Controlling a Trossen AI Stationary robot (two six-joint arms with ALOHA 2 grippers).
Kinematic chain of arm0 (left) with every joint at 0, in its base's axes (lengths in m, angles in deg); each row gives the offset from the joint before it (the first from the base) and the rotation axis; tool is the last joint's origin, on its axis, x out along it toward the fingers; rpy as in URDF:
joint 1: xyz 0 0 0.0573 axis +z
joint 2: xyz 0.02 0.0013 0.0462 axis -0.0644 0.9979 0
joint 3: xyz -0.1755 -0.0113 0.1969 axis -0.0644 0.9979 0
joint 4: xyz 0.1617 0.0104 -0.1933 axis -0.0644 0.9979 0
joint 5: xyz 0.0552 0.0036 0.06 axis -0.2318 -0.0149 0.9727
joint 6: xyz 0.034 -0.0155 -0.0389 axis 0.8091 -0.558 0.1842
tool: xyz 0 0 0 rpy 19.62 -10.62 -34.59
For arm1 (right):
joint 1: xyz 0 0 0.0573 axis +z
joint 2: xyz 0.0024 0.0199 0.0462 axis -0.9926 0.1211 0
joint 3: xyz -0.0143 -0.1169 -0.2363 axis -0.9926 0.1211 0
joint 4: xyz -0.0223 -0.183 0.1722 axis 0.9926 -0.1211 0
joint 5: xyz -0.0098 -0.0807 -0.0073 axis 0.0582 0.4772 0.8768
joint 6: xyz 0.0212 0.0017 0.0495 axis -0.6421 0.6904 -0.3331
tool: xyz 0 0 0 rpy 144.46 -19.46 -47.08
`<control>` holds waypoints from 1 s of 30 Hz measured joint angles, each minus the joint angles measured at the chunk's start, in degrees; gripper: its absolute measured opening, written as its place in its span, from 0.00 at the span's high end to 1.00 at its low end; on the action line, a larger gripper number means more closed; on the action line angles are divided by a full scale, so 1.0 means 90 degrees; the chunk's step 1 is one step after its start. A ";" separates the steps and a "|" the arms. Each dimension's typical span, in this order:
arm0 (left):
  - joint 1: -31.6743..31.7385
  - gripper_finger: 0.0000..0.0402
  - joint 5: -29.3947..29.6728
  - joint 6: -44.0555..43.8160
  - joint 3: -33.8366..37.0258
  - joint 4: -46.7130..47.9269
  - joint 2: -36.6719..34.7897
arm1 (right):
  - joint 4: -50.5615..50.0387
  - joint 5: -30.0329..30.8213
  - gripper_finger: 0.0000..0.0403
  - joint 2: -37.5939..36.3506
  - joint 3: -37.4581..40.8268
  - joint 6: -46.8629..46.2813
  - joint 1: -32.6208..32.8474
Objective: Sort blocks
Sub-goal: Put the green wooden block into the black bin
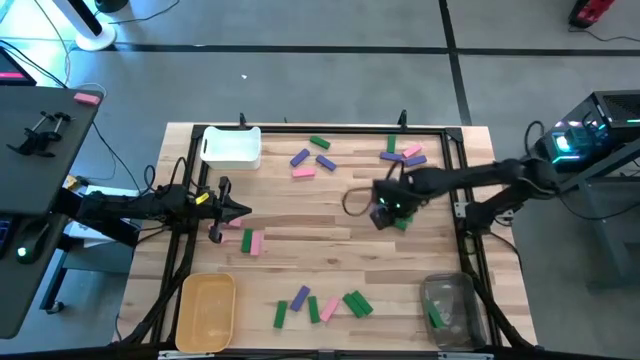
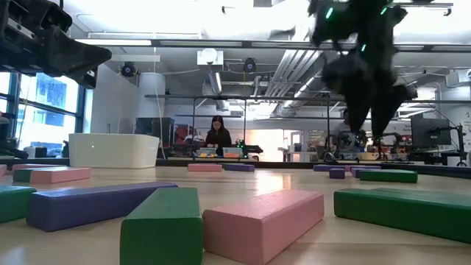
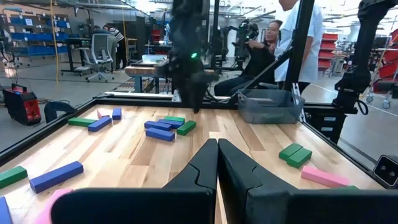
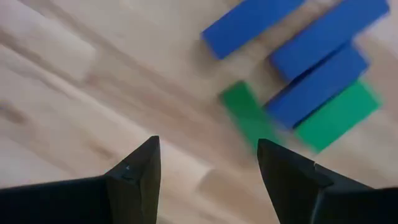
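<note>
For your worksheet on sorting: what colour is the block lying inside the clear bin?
Green. The block in the clear bin shows best in the high view.

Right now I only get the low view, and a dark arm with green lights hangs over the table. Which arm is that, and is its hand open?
Observer: The right arm. Its hand is open, just above a green block.
Operator: And the other arm?
Observer: The left hand is shut on nothing, at the table's left side near a pink block.
Operator: Is anything sorted?
Observer: One green bar lies inside the clear bin.
</note>
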 joint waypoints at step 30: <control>0.0000 1.00 0.0000 -0.0001 -0.0002 -0.0001 -0.0001 | -0.0034 0.0625 0.48 0.1377 -0.0166 0.2927 0.0155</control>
